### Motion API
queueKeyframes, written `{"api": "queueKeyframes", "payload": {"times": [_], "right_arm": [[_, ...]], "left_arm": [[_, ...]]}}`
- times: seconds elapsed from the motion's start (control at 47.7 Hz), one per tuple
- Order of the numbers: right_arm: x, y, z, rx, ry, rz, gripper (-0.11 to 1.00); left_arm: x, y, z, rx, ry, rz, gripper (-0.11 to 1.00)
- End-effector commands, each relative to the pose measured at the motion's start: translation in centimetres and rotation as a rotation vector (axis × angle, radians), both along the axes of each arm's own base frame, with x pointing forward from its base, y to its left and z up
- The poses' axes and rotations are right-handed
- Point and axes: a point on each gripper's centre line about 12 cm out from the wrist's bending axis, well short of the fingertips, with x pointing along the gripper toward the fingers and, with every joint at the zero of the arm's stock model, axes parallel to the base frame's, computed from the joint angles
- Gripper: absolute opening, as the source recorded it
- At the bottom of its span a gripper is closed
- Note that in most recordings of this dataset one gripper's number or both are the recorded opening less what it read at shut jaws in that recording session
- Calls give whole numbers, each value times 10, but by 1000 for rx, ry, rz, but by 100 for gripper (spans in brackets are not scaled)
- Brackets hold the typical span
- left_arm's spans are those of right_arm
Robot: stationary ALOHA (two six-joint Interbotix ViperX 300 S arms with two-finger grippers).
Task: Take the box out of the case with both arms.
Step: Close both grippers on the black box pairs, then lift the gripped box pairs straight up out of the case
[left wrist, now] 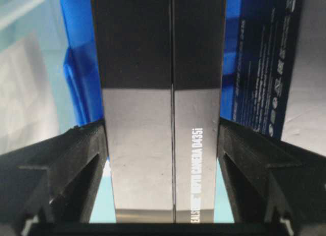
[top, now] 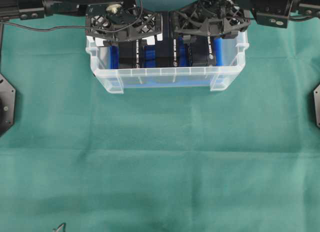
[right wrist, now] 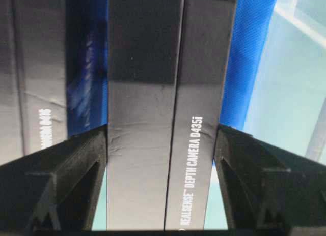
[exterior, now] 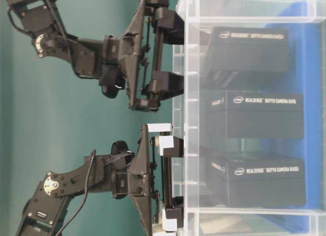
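Clearly each tool has its own box: the left tool [left wrist: 162, 144] is clamped on the left box [left wrist: 137, 68], its black fingers [left wrist: 76, 159] flush against both broad faces, and the right tool [right wrist: 162, 144] is clamped the same way on the right box [right wrist: 145, 58]. Both boxes stand on edge inside the case [top: 165, 72], directly under the tools and running away from them towards the blue lining [left wrist: 81, 53]. A third, middle box [top: 165, 56] stands ungripped between the two tools, close beside each held box. The step in hand looks like the lift. It would go best as a straight pull along the fingers' own line, with both arms rising together and no twist at the wrists, so the held boxes neither drag the middle one nor scrape the case wall just outside each tool. The smooth cardboard may slip, so the squeeze should be firm. Only once the lower ends are past the rim should either tool carry its box sideways over the green table [top: 160, 167].
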Motion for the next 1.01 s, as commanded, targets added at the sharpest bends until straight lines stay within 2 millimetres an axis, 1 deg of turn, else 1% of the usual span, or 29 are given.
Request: {"api": "queueKeyframes", "payload": {"times": [0.0, 0.147, 0.524, 0.65, 0.775, 0.88, 0.985], "right_arm": [[3, -2, 23, -24, -41, -2, 65], [2, -3, 38, -37, -50, -2, 65], [-10, -4, 80, -80, -55, -7, 65], [-13, -3, 94, -97, -65, -6, 65], [-16, -3, 110, -118, -73, -9, 65], [-17, -3, 123, -128, -82, -8, 65], [-17, -1, 131, -133, -90, -3, 65]], "left_arm": [[2, -3, 31, 17, -67, -5, 63], [3, -6, 40, 13, -57, -13, 63], [14, -7, 77, 26, -90, -24, 63], [13, -10, 94, 29, -100, -31, 63], [8, -10, 110, 29, -97, -24, 63], [4, -10, 129, 33, -110, -20, 63], [1, -11, 144, 37, -122, -17, 63]]}}
